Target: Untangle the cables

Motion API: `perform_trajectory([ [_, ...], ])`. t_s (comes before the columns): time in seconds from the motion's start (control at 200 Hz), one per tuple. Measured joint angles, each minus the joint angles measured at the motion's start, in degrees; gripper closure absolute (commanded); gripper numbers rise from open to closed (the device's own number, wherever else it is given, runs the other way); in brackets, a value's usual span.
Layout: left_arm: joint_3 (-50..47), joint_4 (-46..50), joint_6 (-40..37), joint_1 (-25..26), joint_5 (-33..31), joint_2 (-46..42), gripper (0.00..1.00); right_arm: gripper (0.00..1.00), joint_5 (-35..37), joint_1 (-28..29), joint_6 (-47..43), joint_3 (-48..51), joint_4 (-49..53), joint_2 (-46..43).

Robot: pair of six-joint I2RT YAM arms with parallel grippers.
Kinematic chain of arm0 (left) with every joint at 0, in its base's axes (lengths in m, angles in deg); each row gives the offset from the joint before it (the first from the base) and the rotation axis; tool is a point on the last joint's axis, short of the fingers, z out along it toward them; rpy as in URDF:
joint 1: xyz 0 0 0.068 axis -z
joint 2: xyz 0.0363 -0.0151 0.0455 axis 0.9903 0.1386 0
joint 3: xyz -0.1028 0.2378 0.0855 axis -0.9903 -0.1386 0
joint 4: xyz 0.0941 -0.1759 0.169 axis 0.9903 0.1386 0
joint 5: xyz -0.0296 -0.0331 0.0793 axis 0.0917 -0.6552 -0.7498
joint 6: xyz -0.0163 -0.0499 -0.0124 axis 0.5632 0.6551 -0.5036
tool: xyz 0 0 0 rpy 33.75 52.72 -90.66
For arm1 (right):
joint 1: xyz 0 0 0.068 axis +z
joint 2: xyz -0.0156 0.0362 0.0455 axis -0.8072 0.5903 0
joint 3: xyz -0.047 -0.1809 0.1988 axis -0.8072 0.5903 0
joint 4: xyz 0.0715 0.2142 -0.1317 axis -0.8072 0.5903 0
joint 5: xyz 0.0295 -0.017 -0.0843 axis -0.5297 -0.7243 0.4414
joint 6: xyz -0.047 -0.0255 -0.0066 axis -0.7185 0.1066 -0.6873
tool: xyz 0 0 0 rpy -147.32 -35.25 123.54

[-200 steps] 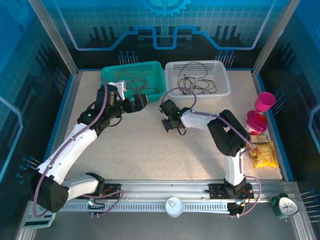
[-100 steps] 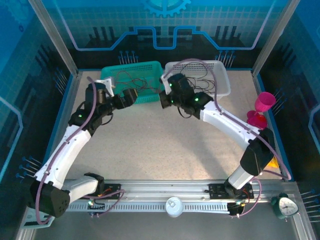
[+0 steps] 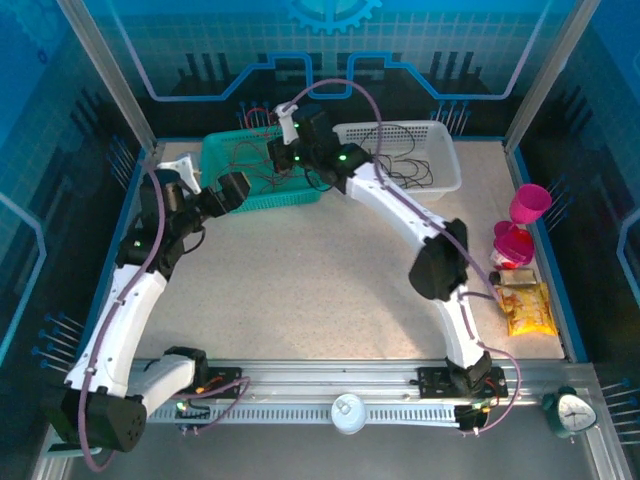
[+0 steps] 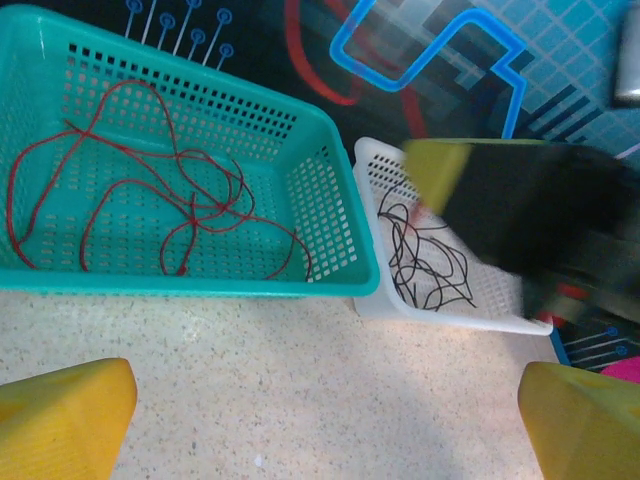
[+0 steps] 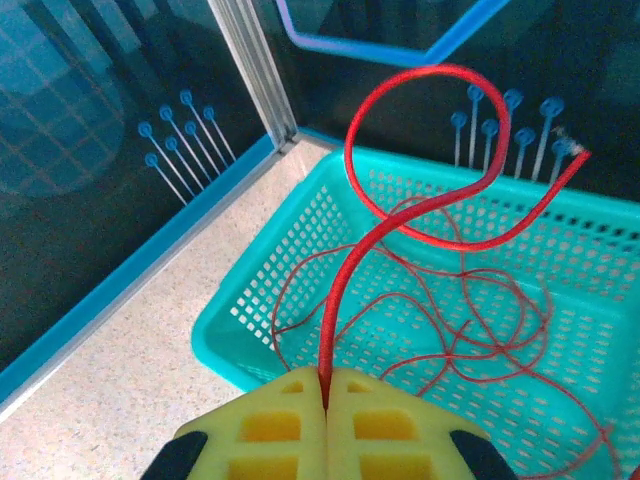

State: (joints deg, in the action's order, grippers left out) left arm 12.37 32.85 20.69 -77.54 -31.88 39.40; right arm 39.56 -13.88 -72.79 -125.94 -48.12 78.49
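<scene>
- Your right gripper [image 5: 327, 385] is clenched on a red cable [image 5: 352, 250], which loops up over the teal basket [image 5: 262, 250] at the far edge of the table [image 3: 330, 290].
- Red loops [image 4: 190, 205] lie inside that basket.
- Your left gripper [image 4: 320, 425] hangs released before it.
- Black cables [image 4: 425, 265] lie in the white basket [image 4: 450, 312] alongside. Their number is unclear.

The right gripper [image 5: 327, 385] has swung from the middle of the table [image 3: 300, 290] to above the teal basket [image 3: 290, 198], a red cable [image 5: 431, 69] in its closed jaws; the left gripper [image 3: 238, 187] has drawn back leftward from that basket.
</scene>
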Motion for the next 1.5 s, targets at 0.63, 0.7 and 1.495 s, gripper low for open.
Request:
perform_trajectory([
  [0.63, -1.68, 0.2, 1.9, -0.11, 1.38, -0.26, 0.01, 0.14, -7.96, -3.23, 4.94, -5.09, 1.27, 12.76],
  [0.7, -1.64, 0.52, 1.36, -0.11, 1.27, -0.24, 0.01, 0.02, -8.0, -3.23, 3.93, 1.25, 0.7, 5.55],
  [1.495, -18.43, -13.99, -11.76, -0.22, -11.8, -6.21, 0.01, 0.0, 21.11, -6.95, -2.56, 82.75, -17.03, -65.09],
])
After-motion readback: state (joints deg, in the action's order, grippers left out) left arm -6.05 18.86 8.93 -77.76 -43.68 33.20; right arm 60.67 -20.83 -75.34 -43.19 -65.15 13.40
